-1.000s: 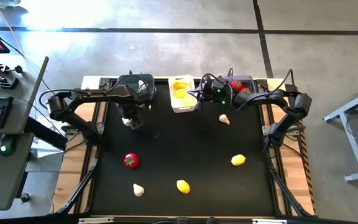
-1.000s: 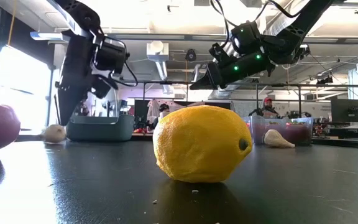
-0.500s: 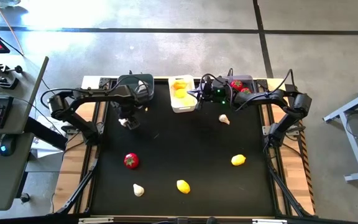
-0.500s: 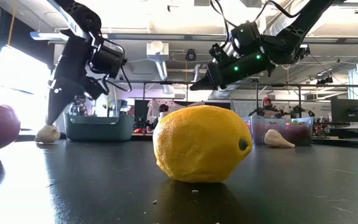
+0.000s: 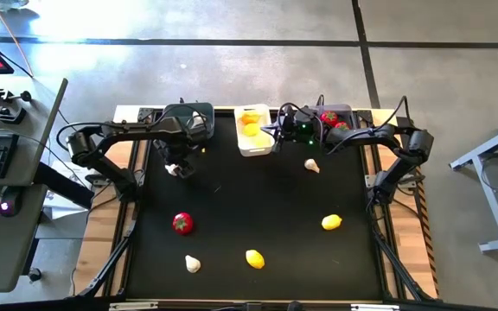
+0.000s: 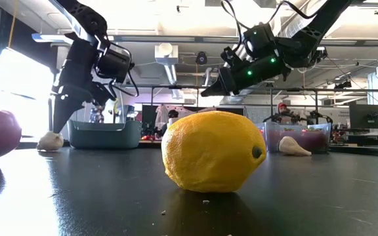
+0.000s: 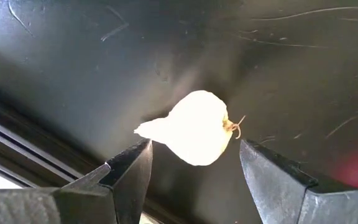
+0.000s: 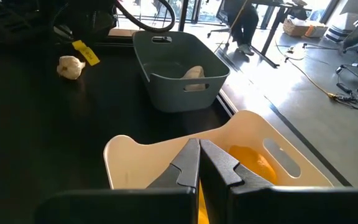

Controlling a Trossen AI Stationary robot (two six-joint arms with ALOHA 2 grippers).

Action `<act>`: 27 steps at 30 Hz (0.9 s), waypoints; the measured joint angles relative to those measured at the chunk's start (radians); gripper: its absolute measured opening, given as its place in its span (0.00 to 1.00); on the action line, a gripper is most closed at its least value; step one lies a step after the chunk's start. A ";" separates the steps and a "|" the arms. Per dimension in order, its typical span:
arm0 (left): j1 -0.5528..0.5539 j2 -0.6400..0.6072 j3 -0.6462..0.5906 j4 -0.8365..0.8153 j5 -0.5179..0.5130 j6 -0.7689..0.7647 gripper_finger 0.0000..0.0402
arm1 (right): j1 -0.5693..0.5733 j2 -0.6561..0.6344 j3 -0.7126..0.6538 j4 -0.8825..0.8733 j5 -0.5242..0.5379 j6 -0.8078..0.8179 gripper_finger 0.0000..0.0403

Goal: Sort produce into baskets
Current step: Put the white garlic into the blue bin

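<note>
A lemon (image 6: pixel 212 152) is lying nearest. At ten o'clock the left gripper (image 5: pixel 176 167) is hovering spread wide, gripping nothing, over a garlic bulb (image 7: pixel 194 127). At twelve the right gripper (image 5: pixel 272 131), pinched empty, is hanging over the white basket (image 5: pixel 253 148).

A black table (image 5: pixel 258 207) with faint pale scratches carries small toy produce. A whitish-beige garlic piece (image 7: pixel 194 127) has a tan stem tuft. Two yellow lemons (image 5: pixel 254 257) (image 5: pixel 331 222) and a red tomato-like piece with a green top (image 5: pixel 181 223) lie on the black surface, along with two more cream garlic pieces (image 5: pixel 193 263) (image 5: pixel 312 166). The white basket (image 5: pixel 254 147) holds yellow pieces; the grey basket (image 8: pixel 179 78) holds a pale one. Another basket (image 5: pixel 350 110) holds red pieces.
</note>
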 joint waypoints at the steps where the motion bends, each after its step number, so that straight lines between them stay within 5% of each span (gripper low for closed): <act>1: 0.000 0.000 0.000 0.000 0.000 0.000 0.57 | 0.000 0.000 0.000 0.000 0.000 0.000 0.00; 27: -0.003 0.000 -0.001 0.026 0.008 -0.001 0.57 | 0.000 0.000 0.000 0.000 0.000 0.000 0.00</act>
